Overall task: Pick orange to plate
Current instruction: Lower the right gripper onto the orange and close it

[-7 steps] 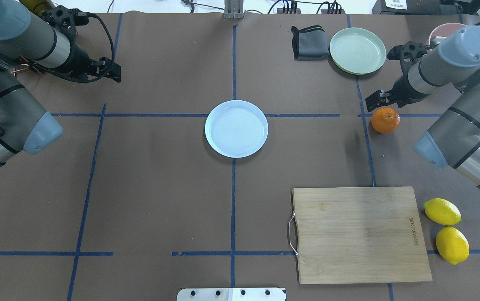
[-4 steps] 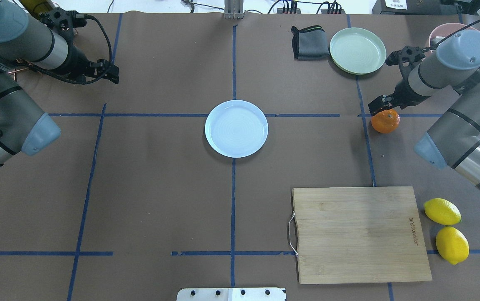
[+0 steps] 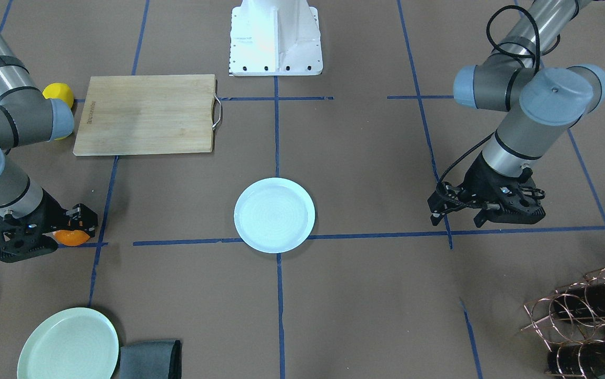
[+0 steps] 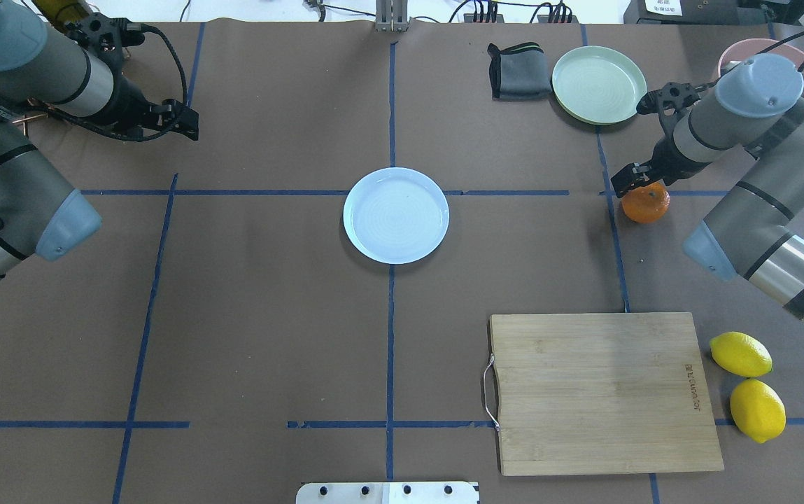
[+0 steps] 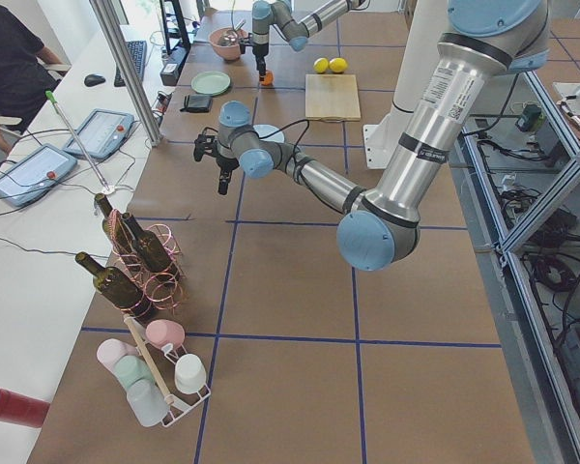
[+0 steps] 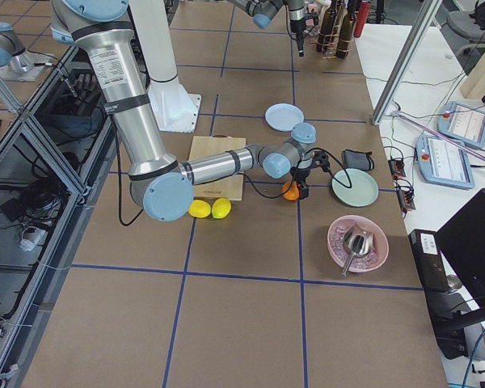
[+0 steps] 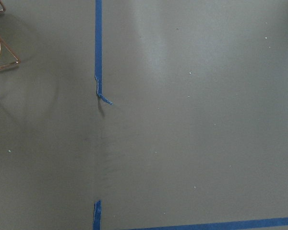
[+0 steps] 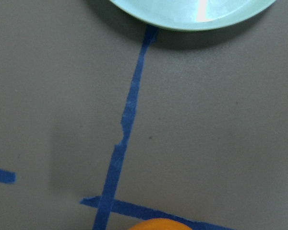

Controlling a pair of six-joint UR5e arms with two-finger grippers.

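The orange (image 4: 646, 206) lies on the brown table at the right, beside a blue tape line. My right gripper (image 4: 634, 182) hangs open just over its far edge, and in the front-facing view its fingers (image 3: 84, 216) stand beside the orange (image 3: 68, 239). The right wrist view shows only the orange's top (image 8: 158, 224) at the bottom edge. The pale bluish-white plate (image 4: 396, 215) sits empty at the table's middle, also seen as the plate (image 3: 274, 215) from the front. My left gripper (image 4: 181, 126) hovers open at the far left, holding nothing.
A mint-green plate (image 4: 599, 84) and a folded grey cloth (image 4: 517, 71) lie behind the orange. A wooden cutting board (image 4: 601, 392) and two lemons (image 4: 748, 381) sit at the near right. A pink bowl (image 4: 737, 52) is at the far right, and a wire bottle rack (image 3: 592, 316) at the far left.
My right gripper has moved left and down onto the orange, now covering its far edge. The orange and plate have not moved. The left arm has barely shifted.
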